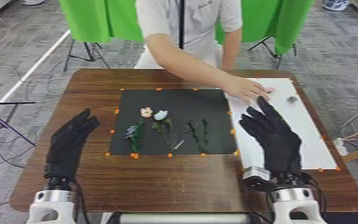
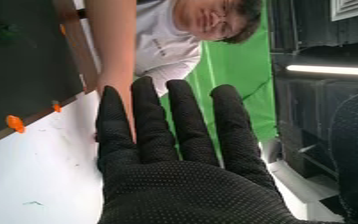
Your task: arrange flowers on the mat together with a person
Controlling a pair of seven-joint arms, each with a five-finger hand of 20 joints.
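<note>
Near two o'clock in my head view, a person's hand (image 1: 245, 89) is beside a small grey object (image 1: 270, 90); I'd wait, left hand (image 1: 67, 145) and right hand (image 1: 278, 142) open at eight and four, then approach the green-stemmed flowers (image 1: 161, 116) on the black mat (image 1: 215, 106).

From here, the mat (image 1: 215, 105) is lying on the table (image 1: 174, 182), left of the sheet (image 1: 313, 147). On the mat's left half, one flower (image 1: 146, 112) is lying just left of a second (image 1: 161, 115); a third (image 1: 131, 131) is resting nearer the robot, left of both. Two stems (image 1: 203, 136) are lying side by side on the right half. Tabs (image 1: 169, 155) are sitting around the mat's edges. Two bits (image 1: 292, 99), too small to identify, are resting towards the sheet's far end. Behind the table, a curtain (image 1: 104, 22) is hanging.
</note>
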